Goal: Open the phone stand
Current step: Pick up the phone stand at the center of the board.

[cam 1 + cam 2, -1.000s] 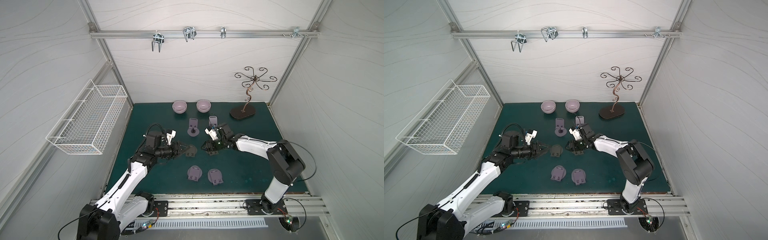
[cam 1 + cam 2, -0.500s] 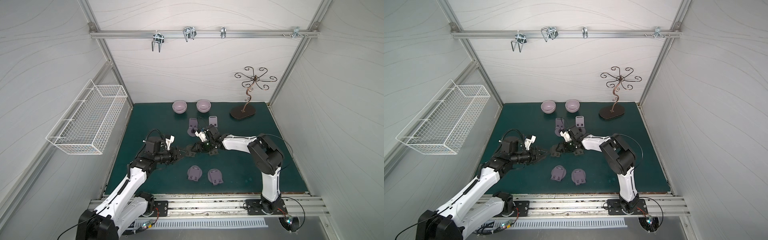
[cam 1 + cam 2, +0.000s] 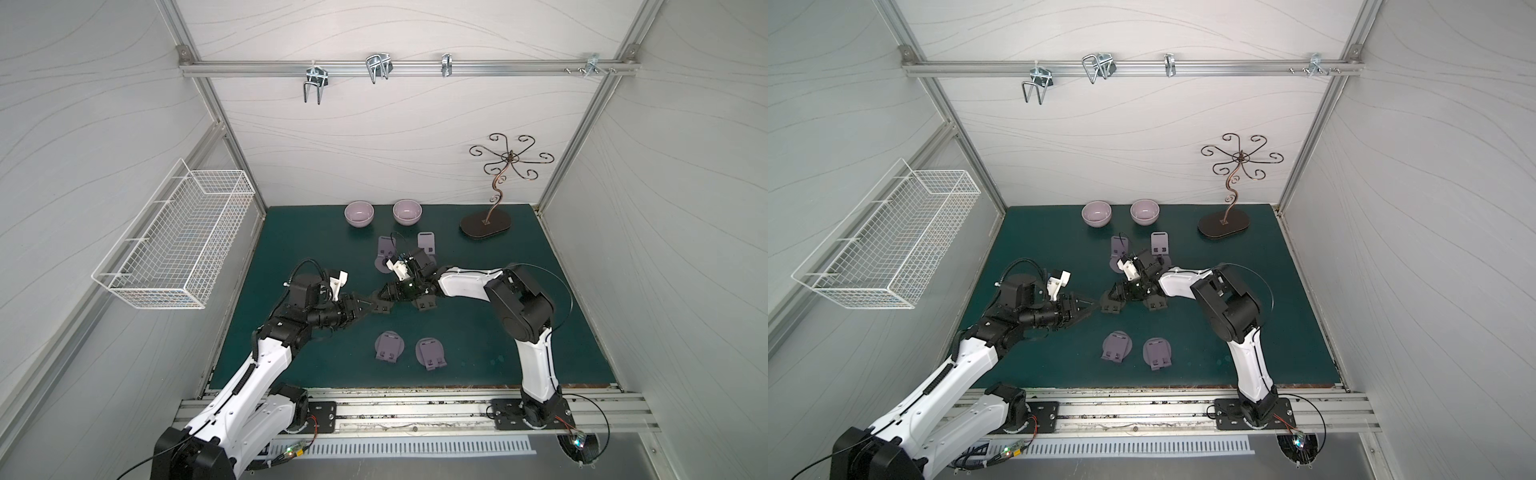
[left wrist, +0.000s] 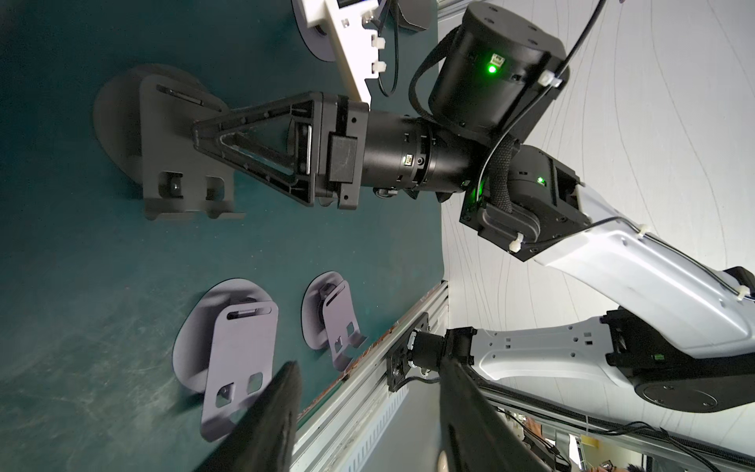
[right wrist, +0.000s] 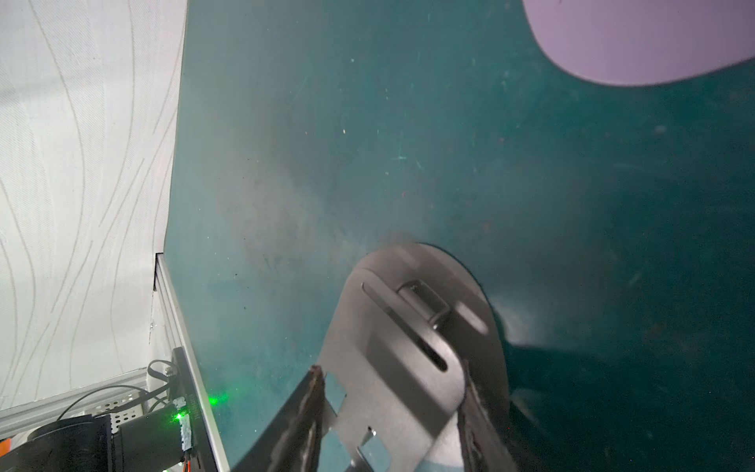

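A black phone stand (image 3: 381, 308) (image 3: 1111, 306) lies folded on the green mat, mid-table. My right gripper (image 3: 385, 293) (image 5: 392, 408) reaches in from the right and is open over it. Its fingers (image 5: 312, 404) stand either side of the stand's back plate (image 5: 392, 367), aslant to it. The left wrist view shows the same fingers over the stand (image 4: 163, 143). My left gripper (image 3: 365, 305) (image 4: 367, 408) is open and holds nothing. Its tips sit just left of the stand.
A second black stand (image 3: 424, 303) lies under the right forearm. Two lilac stands (image 3: 388, 347) (image 3: 430, 353) lie nearer the front, two more (image 3: 385, 249) (image 3: 427, 241) behind. At the back stand two bowls (image 3: 359, 214) (image 3: 407, 212) and a jewellery tree (image 3: 484, 226). A wire basket (image 3: 178, 245) hangs left.
My right gripper moved left, from the second black stand to the one by my left gripper, and is still open over it. My left gripper drew back, then edged forward again.
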Controlling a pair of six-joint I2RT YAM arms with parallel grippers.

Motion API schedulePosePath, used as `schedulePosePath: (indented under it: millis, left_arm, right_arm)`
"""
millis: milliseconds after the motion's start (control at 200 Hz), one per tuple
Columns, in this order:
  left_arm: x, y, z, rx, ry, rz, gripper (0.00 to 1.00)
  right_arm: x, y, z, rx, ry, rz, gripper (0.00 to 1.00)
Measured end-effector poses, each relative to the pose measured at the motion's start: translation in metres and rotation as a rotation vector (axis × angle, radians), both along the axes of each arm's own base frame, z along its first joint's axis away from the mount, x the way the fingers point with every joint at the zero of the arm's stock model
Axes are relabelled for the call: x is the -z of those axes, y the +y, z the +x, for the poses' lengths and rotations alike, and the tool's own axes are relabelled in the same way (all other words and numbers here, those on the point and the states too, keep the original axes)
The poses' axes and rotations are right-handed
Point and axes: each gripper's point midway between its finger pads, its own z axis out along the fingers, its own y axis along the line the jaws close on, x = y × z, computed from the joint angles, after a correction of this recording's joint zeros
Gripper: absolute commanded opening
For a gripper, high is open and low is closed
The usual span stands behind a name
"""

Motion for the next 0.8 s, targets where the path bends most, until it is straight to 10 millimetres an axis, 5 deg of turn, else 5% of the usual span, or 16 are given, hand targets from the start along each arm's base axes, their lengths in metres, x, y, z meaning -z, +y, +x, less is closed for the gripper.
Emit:
schedulePosePath:
  millis: [270, 420, 605, 800]
  left_arm:
    - [0.0, 0.0, 0.0, 0.0, 0.0, 0.0, 0.57]
    - [0.001, 0.0, 0.0, 0.0, 0.003, 0.001, 0.57]
    - [0.002, 0.0, 0.0, 0.002, 0.004, 0.003, 0.57]
    - [0.002, 0.0, 0.0, 0.003, 0.004, 0.006, 0.57]
  right_arm:
    - [0.004, 0.009, 0.006, -0.003, 0.003, 0.032, 0.38]
    - [0.009, 0.009, 0.005, -0.004, 0.014, 0.033, 0.15]
    - [-0.002, 0.016, 0.006, -0.017, 0.029, 0.098, 0.0]
    - [-0.01, 0.021, 0.003, -0.037, 0.034, 0.137, 0.0]
